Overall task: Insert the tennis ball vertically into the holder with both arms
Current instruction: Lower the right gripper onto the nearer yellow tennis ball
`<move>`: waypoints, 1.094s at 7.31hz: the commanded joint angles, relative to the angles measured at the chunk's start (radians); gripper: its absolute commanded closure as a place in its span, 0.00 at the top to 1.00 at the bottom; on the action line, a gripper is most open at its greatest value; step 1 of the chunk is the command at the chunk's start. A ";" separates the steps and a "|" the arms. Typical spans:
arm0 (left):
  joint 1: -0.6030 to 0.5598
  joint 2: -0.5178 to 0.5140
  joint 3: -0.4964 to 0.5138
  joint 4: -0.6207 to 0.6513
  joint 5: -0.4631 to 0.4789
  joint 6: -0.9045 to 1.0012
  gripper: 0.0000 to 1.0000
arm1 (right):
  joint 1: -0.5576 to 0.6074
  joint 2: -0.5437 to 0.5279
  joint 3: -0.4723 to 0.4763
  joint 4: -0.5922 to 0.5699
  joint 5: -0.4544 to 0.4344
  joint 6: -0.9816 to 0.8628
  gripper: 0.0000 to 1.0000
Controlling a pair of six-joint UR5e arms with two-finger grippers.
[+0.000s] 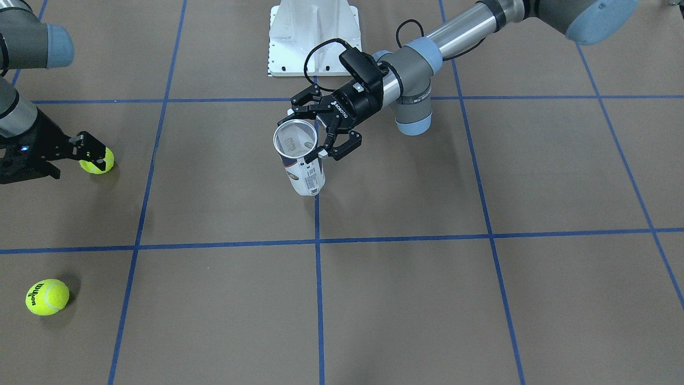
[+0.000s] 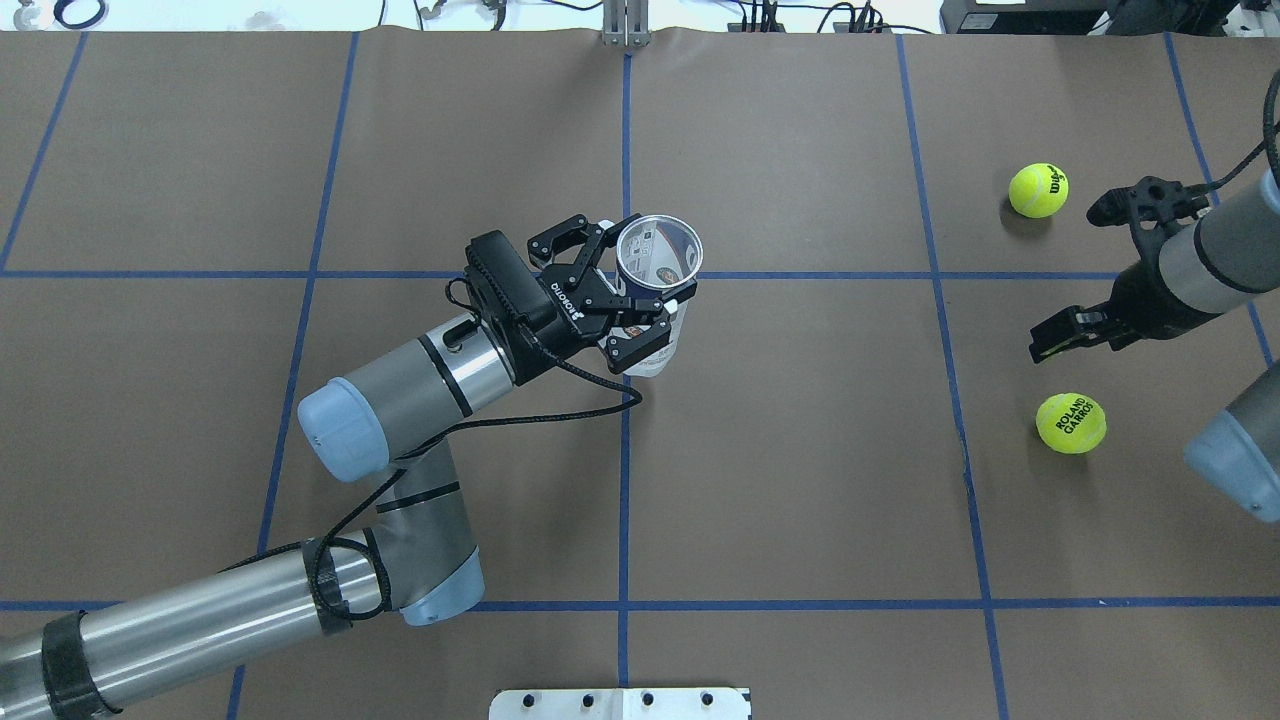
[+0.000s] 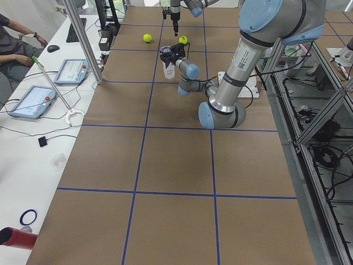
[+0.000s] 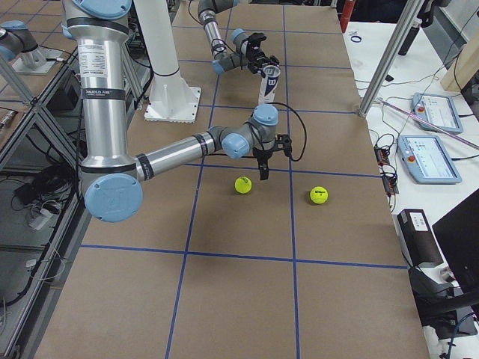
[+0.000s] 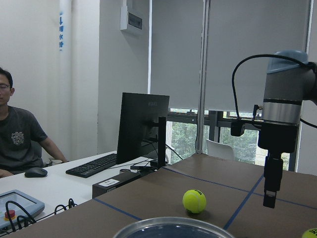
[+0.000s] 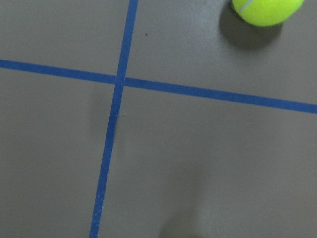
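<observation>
The holder (image 1: pixel 307 179), a clear can with a white and navy label, hangs in the air above the table's middle with its silver rim facing up. My left gripper (image 1: pixel 309 133) is shut on it just below the rim; the overhead view shows the same grip on the holder (image 2: pixel 665 345). One tennis ball (image 2: pixel 1071 422) marked Roland Garros and another tennis ball (image 2: pixel 1038 190) marked Wilson lie on the table to the right. My right gripper (image 2: pixel 1072 278) hangs open above the table between them, holding nothing. In the front-facing view one finger partly hides the Roland Garros ball (image 1: pixel 99 162).
The white pedestal base (image 1: pixel 314 37) stands at the robot's edge of the table. Blue tape lines (image 2: pixel 625 450) divide the brown surface. A person (image 5: pixel 17 139) sits at a side desk (image 3: pixel 33 99) with tablets, a monitor and a keyboard.
</observation>
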 commanded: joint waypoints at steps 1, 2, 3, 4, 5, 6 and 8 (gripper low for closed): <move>-0.001 0.004 0.000 0.000 0.000 0.000 0.85 | -0.076 -0.032 0.012 0.000 -0.071 0.005 0.99; 0.001 0.005 0.002 0.000 0.002 0.001 0.85 | -0.076 -0.052 0.014 0.000 -0.079 0.005 0.99; -0.001 0.005 0.000 0.000 0.002 0.001 0.85 | -0.078 -0.064 0.011 0.000 -0.093 0.004 0.99; 0.001 0.005 0.000 0.000 0.002 0.001 0.85 | -0.079 -0.069 0.006 -0.002 -0.089 0.004 0.99; 0.001 0.005 0.000 0.000 0.000 0.000 0.85 | -0.087 -0.070 0.000 0.000 -0.084 0.005 0.99; -0.001 0.007 0.003 0.000 0.000 0.000 0.85 | -0.099 -0.069 -0.017 0.001 -0.086 0.005 0.98; 0.001 0.007 0.003 0.000 0.000 0.000 0.85 | -0.119 -0.066 -0.020 0.000 -0.086 0.008 0.98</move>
